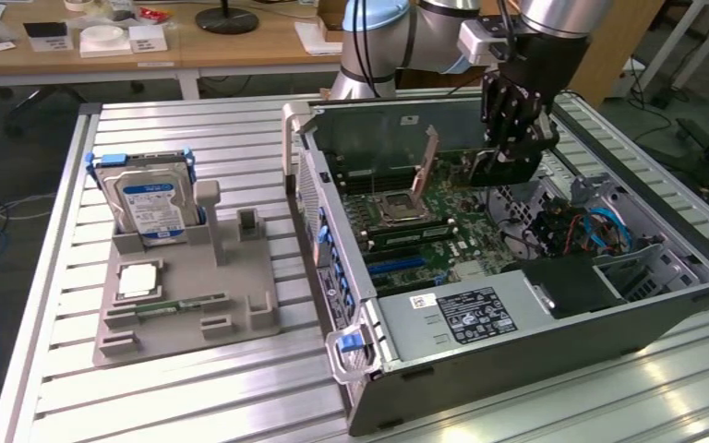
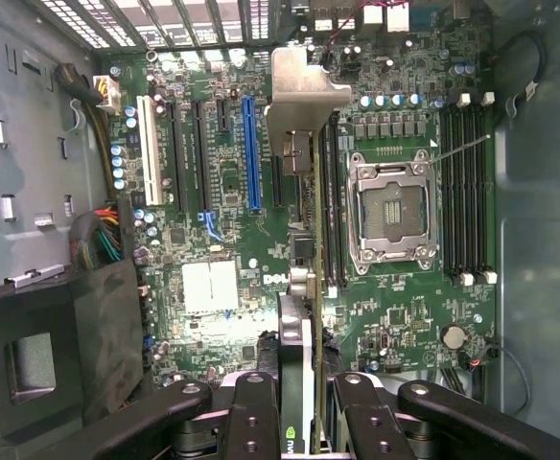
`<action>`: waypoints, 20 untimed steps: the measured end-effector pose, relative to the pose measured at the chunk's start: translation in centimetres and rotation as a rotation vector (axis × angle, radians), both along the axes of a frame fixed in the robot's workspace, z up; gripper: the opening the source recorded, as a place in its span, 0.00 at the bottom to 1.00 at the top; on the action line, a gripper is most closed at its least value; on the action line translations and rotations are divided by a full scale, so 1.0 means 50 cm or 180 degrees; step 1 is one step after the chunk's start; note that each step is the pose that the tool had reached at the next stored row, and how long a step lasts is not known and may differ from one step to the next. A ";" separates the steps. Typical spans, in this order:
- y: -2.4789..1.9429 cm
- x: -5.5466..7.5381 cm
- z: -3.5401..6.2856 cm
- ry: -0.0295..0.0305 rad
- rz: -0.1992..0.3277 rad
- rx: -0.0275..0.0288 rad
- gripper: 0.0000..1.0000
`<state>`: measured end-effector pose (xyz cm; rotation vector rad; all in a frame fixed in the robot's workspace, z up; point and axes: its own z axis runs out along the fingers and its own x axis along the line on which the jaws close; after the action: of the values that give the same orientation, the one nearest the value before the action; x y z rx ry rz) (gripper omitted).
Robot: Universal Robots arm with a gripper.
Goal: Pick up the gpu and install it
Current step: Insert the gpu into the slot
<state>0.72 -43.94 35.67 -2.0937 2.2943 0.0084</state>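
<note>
On the exterior view's left a hard drive (image 1: 145,198) stands upright in a grey fixture (image 1: 182,323), the print on its blue label too small to read. Both rest on a slatted metal table (image 1: 71,388), with wooden desks (image 1: 207,51) behind. Rightward lies the open computer case (image 1: 552,360), with an unreadable sticker (image 1: 472,314) inside. There the gripper (image 1: 509,159) pinches the gpu (image 2: 299,240) on edge over the motherboard (image 2: 213,287), between the blue slot (image 2: 251,153) and the processor socket (image 2: 390,216).
</note>
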 end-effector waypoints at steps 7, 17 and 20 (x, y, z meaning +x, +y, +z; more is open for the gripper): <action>0.0000 -0.004 0.000 0.0000 0.0000 0.0000 0.27; -0.0011 -0.024 -0.007 -0.0003 0.0032 0.0000 0.27; -0.0049 -0.024 -0.007 -0.0003 0.0046 0.0000 0.27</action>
<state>-0.50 -44.18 35.31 -2.1100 2.2785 0.0077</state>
